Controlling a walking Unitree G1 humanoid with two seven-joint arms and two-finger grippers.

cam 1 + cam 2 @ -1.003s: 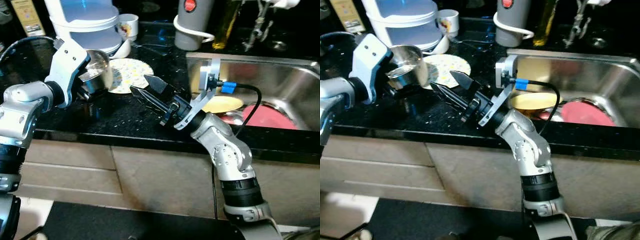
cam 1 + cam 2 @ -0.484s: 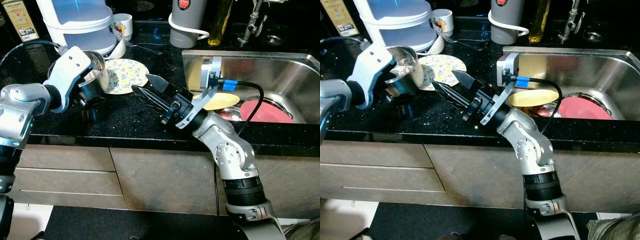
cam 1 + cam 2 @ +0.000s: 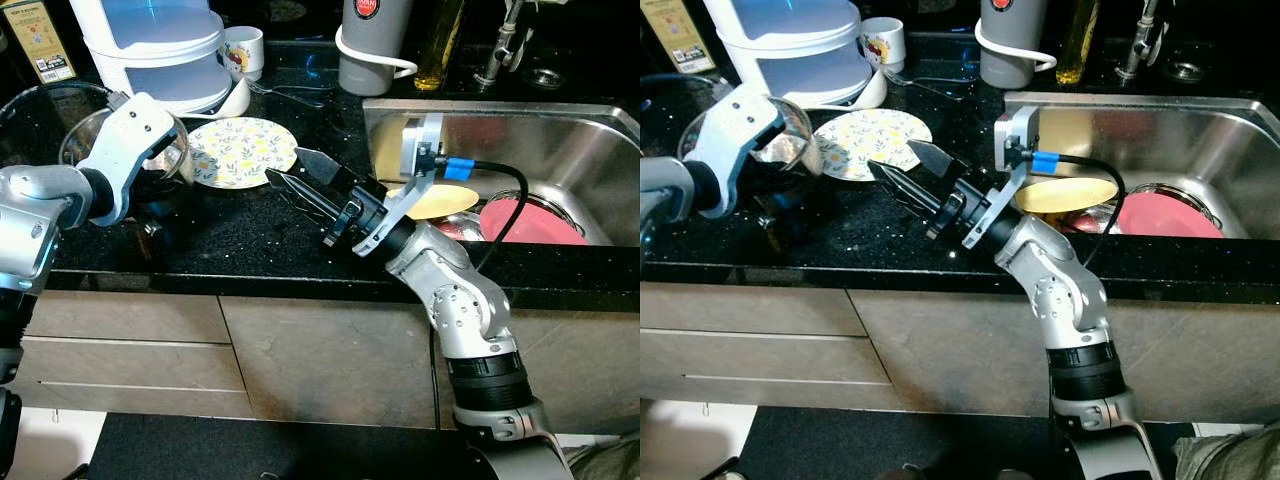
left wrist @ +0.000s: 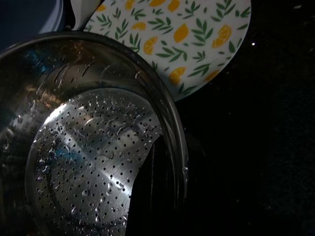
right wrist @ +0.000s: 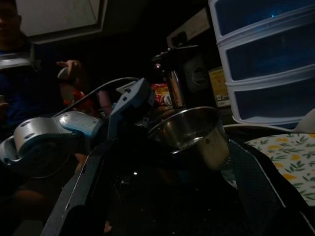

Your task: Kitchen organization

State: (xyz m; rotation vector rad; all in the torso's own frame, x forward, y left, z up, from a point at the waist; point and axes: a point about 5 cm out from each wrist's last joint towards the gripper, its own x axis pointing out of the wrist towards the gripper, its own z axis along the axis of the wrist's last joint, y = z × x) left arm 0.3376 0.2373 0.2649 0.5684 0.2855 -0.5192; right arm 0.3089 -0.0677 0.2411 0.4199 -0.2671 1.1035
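Note:
A wet steel colander (image 4: 83, 162) with a perforated bottom hangs tilted above the black counter at the left, beside a lemon-patterned plate (image 3: 240, 150). My left gripper (image 4: 167, 167) is shut on its rim, with one black finger (image 4: 150, 196) inside the wall. The right wrist view shows the colander (image 5: 192, 130) held up by my silver left arm (image 5: 54, 137). My right gripper (image 3: 297, 175) is open and holds nothing. It hovers well above the counter, near the plate, pointing toward the colander.
A white and blue stacked container (image 3: 160, 50), a mug (image 3: 245, 50), a grey jug (image 3: 370, 45) and an oil bottle (image 3: 440, 45) line the back. The steel sink (image 3: 560, 130) holds a yellow plate (image 3: 440, 205) and a red one (image 3: 530, 225). A person (image 5: 15, 54) stands beyond my left arm.
My left gripper has shifted the colander slightly to the left, so more of the plate now shows. The right gripper has barely moved. The camera shifted slightly early on.

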